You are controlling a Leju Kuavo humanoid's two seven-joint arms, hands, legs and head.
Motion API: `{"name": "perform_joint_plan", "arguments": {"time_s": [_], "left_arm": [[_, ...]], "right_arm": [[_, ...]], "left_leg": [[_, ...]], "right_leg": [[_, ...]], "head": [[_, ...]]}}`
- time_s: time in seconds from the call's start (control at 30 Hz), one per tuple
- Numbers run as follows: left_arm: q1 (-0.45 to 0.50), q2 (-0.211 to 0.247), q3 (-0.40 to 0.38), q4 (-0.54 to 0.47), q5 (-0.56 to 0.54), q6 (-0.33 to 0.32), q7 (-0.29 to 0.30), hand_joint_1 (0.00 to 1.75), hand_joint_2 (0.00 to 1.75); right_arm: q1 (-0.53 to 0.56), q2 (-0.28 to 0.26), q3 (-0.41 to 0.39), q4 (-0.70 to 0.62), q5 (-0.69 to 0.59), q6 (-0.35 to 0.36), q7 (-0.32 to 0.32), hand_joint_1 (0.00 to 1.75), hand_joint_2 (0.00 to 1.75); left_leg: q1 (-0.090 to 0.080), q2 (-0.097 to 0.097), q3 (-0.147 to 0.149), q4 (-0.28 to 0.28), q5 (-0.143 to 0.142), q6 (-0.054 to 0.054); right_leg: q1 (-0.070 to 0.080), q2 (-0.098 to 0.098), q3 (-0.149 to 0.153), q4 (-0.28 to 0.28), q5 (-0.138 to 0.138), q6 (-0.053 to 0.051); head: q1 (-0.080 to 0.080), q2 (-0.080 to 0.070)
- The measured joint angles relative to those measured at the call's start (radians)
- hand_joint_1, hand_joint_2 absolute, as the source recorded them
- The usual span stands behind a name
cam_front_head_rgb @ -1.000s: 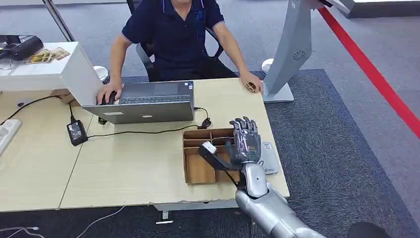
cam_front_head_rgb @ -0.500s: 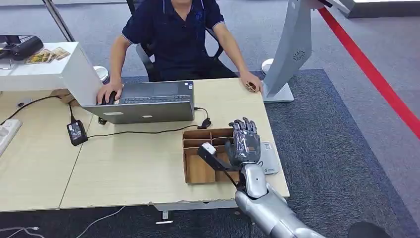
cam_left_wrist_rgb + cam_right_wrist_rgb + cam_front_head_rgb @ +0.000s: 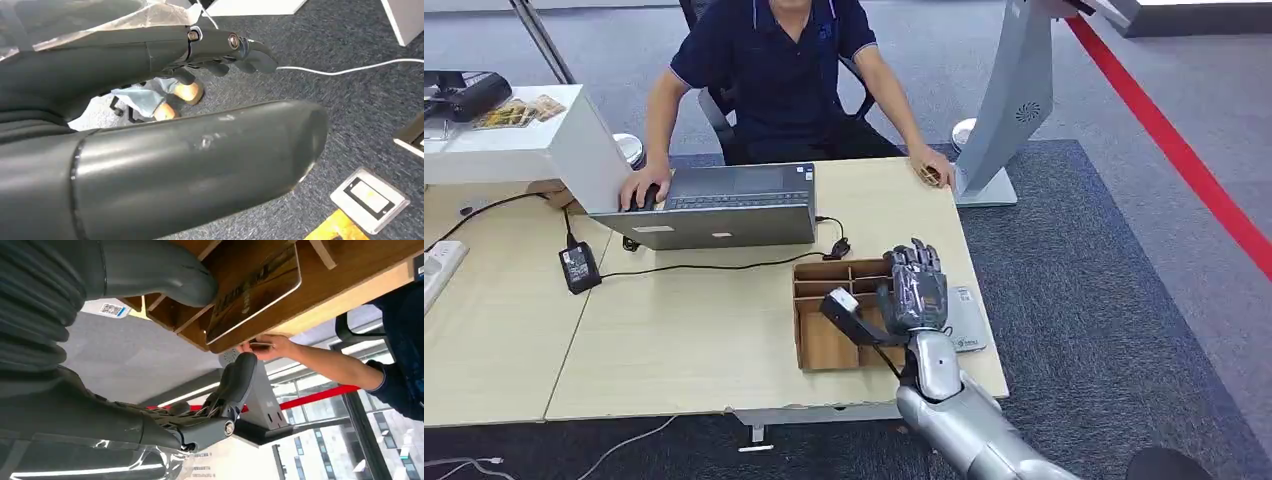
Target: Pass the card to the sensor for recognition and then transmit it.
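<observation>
Right wrist view reveals the card [image 3: 255, 292] standing upright in the cardboard tray [image 3: 824, 340]; right hand [image 3: 914, 292] hovers spread, holding nothing; card's heading unclear.

Wooden table [image 3: 704, 340] carrying a laptop [image 3: 714, 206], power adapter [image 3: 579, 267] with cable [image 3: 714, 265], divided cardboard tray [image 3: 824, 345], and grey sensor [image 3: 969, 320] beside the tray.

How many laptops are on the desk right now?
1. A grey laptop sits open at the desk's far edge, in front of the seated person.
</observation>
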Motion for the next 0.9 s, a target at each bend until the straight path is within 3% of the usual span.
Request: {"name": "perform_joint_plan", "arguments": {"time_s": [0.6,0.77,0.8,0.9], "left_arm": [[0.000,0.003,-0.026,0.000,0.008,-0.002,0.000,0.00,0.00],[0.000,0.003,-0.030,0.000,0.008,-0.003,0.000,0.00,0.00],[0.000,0.003,-0.031,0.000,0.008,-0.003,0.000,0.00,0.00],[0.000,0.003,-0.032,0.000,0.008,-0.003,0.000,0.00,0.00]], "right_arm": [[-0.016,-0.005,0.018,0.000,0.001,0.000,0.004,0.70,1.75],[-0.017,-0.005,0.018,0.000,0.001,0.000,0.004,0.73,1.75],[-0.017,-0.005,0.018,0.000,0.001,0.000,0.004,0.82,1.75],[-0.017,-0.005,0.018,0.000,0.001,0.000,0.004,0.80,1.75]], "left_leg": [[0.000,0.000,0.000,0.000,0.000,0.000],[0.000,0.000,0.000,0.000,0.000,0.000],[0.000,0.000,0.000,0.000,0.000,0.000],[0.000,0.000,0.000,0.000,0.000,0.000]], "right_leg": [[0.000,0.000,0.000,0.000,0.000,0.000],[0.000,0.000,0.000,0.000,0.000,0.000],[0.000,0.000,0.000,0.000,0.000,0.000],[0.000,0.000,0.000,0.000,0.000,0.000]], "head": [[0.000,0.000],[0.000,0.000],[0.000,0.000],[0.000,0.000]]}}
